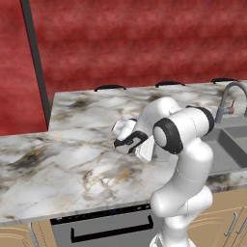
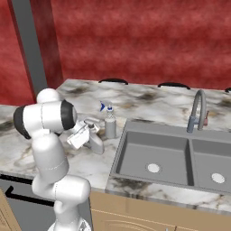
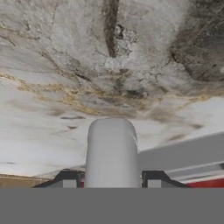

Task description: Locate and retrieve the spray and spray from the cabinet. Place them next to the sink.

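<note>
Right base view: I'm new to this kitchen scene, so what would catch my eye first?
The white arm bends low over the marble counter, its gripper shut on a pale-grey bottle. Just left of the grey double sink stands a spray bottle with a blue-tipped nozzle. Behind runs a deep red wall.

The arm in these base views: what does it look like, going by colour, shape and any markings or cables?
A glossy white arm of rounded, bulbous segments, with black rings at the joints. The white wrist ends in a black-trimmed tool with two small dark finger tips bearing pale pads. No cables or markings can be made out.
</note>
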Robot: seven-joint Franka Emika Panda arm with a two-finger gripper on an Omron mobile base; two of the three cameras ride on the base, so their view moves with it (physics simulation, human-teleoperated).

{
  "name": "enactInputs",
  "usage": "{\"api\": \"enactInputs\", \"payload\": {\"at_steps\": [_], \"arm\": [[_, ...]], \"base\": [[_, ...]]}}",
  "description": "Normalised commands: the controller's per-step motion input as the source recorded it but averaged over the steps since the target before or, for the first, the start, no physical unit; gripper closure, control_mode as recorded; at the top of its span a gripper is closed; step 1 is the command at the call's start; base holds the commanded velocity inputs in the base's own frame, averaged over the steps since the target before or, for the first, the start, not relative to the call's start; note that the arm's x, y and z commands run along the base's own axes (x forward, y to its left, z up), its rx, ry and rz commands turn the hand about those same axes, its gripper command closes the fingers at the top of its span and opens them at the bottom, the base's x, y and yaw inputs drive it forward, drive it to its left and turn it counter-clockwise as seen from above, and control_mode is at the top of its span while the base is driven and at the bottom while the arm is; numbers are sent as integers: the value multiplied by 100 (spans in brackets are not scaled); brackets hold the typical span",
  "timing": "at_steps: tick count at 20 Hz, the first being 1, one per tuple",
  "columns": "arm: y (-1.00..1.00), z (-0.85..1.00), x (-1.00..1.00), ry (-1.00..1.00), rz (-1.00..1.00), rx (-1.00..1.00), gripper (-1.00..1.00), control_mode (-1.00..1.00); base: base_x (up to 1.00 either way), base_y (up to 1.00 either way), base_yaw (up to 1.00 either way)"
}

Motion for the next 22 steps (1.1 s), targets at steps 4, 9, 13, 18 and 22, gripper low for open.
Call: {"api": "enactInputs", "payload": {"at_steps": [4, 9, 13, 18, 22], "arm": [[-5, -22, 2, -2, 3, 3, 100, -100], [-14, -25, 12, 0, 6, 3, 100, -100], [-12, -27, 15, 0, 6, 2, 100, -100], [-8, -32, 7, -4, 6, 0, 100, -100], [0, -22, 0, -2, 5, 0, 100, -100]], "base": [[0, 0, 0], [0, 0, 0], [0, 0, 0], [0, 0, 0], [0, 0, 0]]}}
